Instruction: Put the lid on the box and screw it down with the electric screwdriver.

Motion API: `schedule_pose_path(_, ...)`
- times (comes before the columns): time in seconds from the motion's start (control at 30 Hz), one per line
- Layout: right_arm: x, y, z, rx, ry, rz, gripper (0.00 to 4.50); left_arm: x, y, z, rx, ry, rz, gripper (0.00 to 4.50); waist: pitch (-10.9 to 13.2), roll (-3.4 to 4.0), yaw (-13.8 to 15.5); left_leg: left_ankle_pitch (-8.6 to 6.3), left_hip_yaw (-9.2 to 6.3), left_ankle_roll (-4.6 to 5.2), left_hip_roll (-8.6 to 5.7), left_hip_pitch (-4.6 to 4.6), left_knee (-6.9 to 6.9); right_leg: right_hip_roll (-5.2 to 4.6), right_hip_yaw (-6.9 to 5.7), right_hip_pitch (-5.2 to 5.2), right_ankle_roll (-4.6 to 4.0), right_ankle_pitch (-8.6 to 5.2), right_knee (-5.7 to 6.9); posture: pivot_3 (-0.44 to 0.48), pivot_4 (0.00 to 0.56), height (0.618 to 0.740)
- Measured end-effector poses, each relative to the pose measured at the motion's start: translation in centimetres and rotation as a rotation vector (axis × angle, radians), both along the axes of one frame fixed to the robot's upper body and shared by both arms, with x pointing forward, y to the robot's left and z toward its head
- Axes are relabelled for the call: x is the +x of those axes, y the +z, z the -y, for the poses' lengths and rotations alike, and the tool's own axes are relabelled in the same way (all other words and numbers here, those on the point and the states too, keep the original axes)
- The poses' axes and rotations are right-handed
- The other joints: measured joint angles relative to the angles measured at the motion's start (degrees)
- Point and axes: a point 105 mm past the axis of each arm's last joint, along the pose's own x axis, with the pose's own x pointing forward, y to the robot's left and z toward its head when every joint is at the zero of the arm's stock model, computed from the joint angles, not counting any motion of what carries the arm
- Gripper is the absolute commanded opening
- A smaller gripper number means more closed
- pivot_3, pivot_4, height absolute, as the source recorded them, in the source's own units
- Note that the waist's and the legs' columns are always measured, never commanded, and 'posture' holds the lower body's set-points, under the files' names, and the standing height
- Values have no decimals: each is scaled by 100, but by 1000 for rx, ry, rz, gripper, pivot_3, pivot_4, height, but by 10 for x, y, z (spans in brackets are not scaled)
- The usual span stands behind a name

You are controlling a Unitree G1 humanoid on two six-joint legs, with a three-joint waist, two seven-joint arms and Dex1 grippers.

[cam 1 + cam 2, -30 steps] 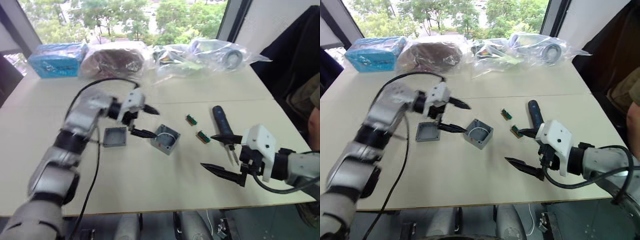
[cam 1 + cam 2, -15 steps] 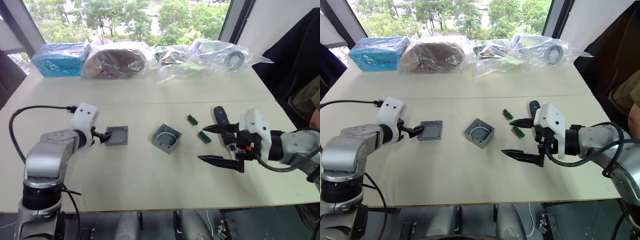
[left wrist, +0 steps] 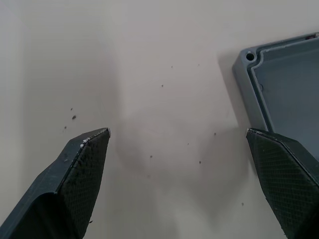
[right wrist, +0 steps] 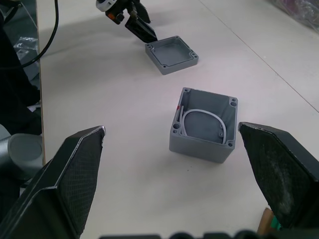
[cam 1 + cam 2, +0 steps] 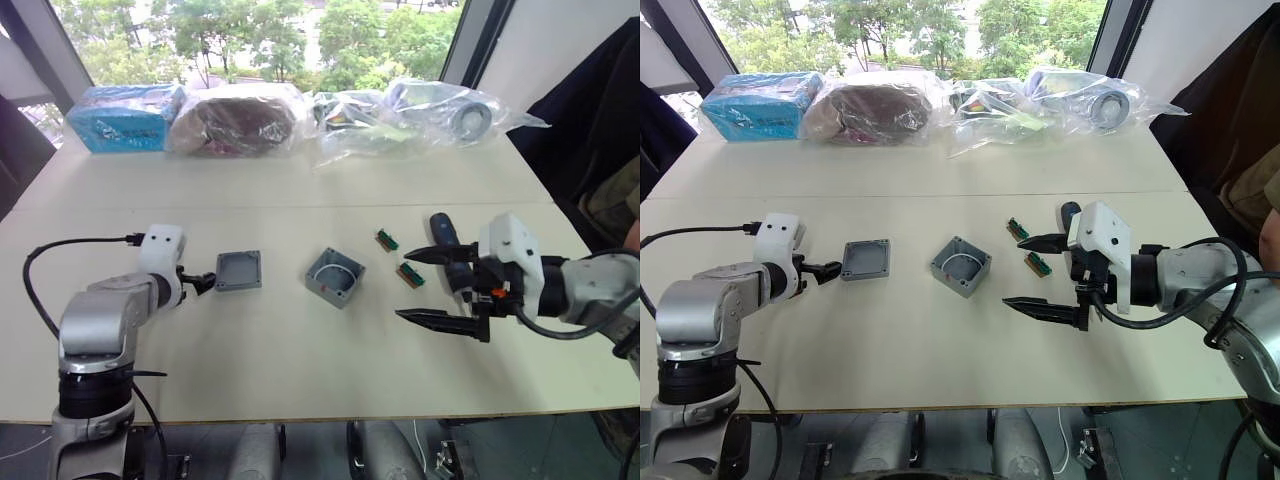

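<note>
The left gripper (image 3: pixel 177 142) has its jaws spread wide and released, holding nothing; its two black fingertips (image 3: pixel 89 149) rest low over the bare table (image 5: pixel 250 350), and the lid (image 5: pixel 239 270) lies just beside one fingertip, close but apart from it. The lid sits flat on the table with its hollow side up, a screw hole showing at its corner in the left wrist view. No writing can be read on it.

The right gripper (image 5: pixel 440 288) also has its jaws wide apart and empty, one finger above the other over the table. Just behind its upper finger lies the electric screwdriver (image 5: pixel 441 232), a dark pen-shaped body on the table on the robot's right, partly hidden by the gripper's white housing; whether the finger touches it cannot be told.

The box (image 5: pixel 334 278) stands open side up near the middle of the table, between the two grippers and well apart from both, with a white ring curled inside it and a small red mark on its inner wall in the right wrist view. The lid lies to its left, apart from it.

Two small green parts (image 5: pixel 385 239) lie between the box and the screwdriver. Along the far edge of the table sit a blue packet (image 5: pixel 122 117), whose print is too small to read, and several clear plastic bags (image 5: pixel 420 110) with contents inside. A black cable (image 5: pixel 60 255) loops from the left arm.
</note>
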Motion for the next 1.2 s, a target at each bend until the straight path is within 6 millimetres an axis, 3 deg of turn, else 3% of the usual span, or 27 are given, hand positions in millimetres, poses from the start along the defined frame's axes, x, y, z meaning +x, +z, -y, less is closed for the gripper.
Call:
schedule_pose_path(0.2,-1,-3,1,-5,-22,-11,4500,8,1,6,-7,-42,25,4474,0,0,5,0,0,0,0,-2,0,0,0,0,-2,-1,-1,0,150,740)
schedule_pose_path(0.37,-4,-4,1,-8,-27,-11,4500,22,36,21,-23,-94,137,4474,0,-1,1,0,1,-1,-1,-5,0,-1,0,-1,10,5,-5,0,150,740)
schedule_pose_path(0.53,-4,-2,3,-8,-45,-3,4500,25,46,25,-41,-89,155,4474,0,-1,-17,0,0,0,0,-4,-1,2,0,-4,14,7,-1,0,150,740)
schedule_pose_path(0.6,-4,-2,3,-8,-46,-3,4500,24,43,28,-50,-85,144,4474,0,-1,-10,0,0,0,-1,-3,0,1,0,-3,13,7,-1,0,150,740)
schedule_pose_path(0.8,-5,-4,3,-12,-56,-3,4500,19,9,38,-55,-62,33,4474,2,-3,-10,0,0,-1,-1,-6,0,1,1,-4,13,7,-2,0,150,740)
schedule_pose_path(0.97,-5,-4,3,-14,-60,-2,4500,21,1,38,-63,-43,10,4474,2,-3,-7,0,1,-1,-2,-6,0,0,1,-4,12,6,-3,0,150,740)
schedule_pose_path(1.07,-6,-5,3,-14,-63,-5,4500,22,-1,38,-65,-39,13,3689,2,-3,-5,0,0,-1,-2,-5,0,0,1,-4,9,5,-3,0,150,740)
schedule_pose_path(1.2,-6,-5,3,-16,-63,-1,4500,23,-1,36,-71,-29,16,2042,2,-3,-7,0,0,-1,-2,-5,0,0,1,-3,7,4,-3,0,150,740)
